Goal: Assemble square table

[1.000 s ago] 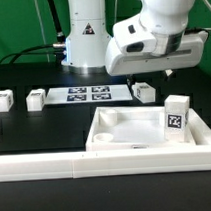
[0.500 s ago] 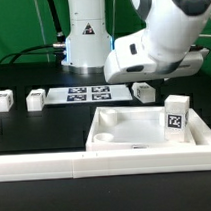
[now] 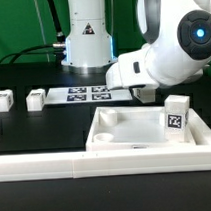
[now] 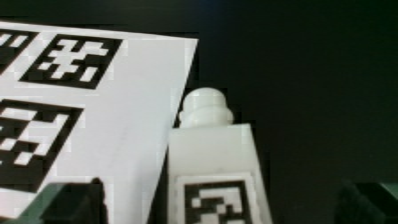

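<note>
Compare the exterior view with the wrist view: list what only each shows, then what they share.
Exterior view only: the large white plastic square slab with rim, a tagged white block leg upright at its corner on the exterior view's right, two small white block legs towards the exterior view's left, the long white border wall and the white robot arm.

Wrist view only: the round peg end of a white block leg, untouched between the open pincer tips; the arm partly covers the leg outside.

Both: the flat white marker board and that leg.

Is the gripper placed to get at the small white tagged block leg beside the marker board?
Probably yes: the gripper hangs open over the leg, fingers either side, nothing between; the marker board lies alongside.
</note>
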